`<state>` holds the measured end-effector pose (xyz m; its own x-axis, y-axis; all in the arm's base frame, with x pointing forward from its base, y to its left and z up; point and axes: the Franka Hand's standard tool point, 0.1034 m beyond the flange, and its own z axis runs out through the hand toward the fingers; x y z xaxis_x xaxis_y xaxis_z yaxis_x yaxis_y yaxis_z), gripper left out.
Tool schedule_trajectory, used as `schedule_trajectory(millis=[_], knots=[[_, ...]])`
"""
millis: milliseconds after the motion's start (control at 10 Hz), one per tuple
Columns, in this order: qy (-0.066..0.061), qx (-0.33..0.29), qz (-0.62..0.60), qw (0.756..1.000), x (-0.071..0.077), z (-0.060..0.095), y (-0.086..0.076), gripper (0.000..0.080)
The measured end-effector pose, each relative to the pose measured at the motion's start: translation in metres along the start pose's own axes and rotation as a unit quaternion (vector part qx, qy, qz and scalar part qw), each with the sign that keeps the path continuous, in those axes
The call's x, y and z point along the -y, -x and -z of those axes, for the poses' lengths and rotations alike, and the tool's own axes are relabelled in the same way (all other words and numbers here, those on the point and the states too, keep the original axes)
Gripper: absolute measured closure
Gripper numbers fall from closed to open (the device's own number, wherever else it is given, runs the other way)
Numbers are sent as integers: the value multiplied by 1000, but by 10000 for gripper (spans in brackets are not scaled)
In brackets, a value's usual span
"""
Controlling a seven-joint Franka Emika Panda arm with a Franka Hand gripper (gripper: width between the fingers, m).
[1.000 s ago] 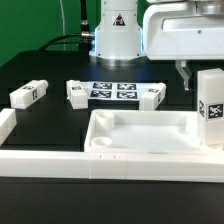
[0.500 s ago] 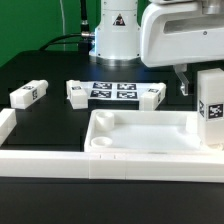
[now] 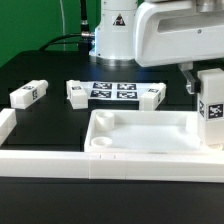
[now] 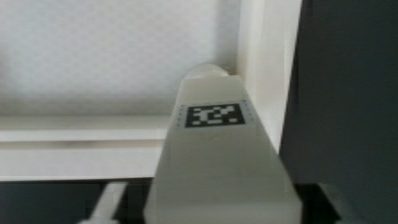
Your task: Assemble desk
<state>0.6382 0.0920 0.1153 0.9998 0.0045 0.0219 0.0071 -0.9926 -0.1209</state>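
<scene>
Exterior view first: the desk top (image 3: 140, 128) lies open side up at about 6 o'clock, its near edge against the long border rail (image 3: 50, 160). I'd guess the rail is there so the top can't slide when legs get pushed in. The gripper (image 3: 204, 80) is over at 3 o'clock and, as far as I can tell, clamped on a leg (image 3: 211, 110). It holds the leg upright in the tray's corner on that side, tag facing the camera. Upright makes sense if the lower end is already in a corner socket (image 3: 100, 147). Three loose legs (image 3: 28, 94) lie on their sides from 9 to 12 o'clock, around the marker board (image 3: 112, 90) and apart from the tray, none fitted yet

Wrist view: looks straight down the leg (image 4: 214, 150), tag dead centre, with the tray's rim and floor behind it. The jaws are mostly out of shot, so the clamp is my read rather than something plainly seen
</scene>
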Motion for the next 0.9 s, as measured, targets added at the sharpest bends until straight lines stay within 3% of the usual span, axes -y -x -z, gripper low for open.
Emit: schedule_trajectory(millis=[100,500,900], knots=[[0,0,0,1000,0,0,0,511],[-1,0,-9,1000,0,0,0,511],[-7,1,-166,986,-1,-1,0,511]])
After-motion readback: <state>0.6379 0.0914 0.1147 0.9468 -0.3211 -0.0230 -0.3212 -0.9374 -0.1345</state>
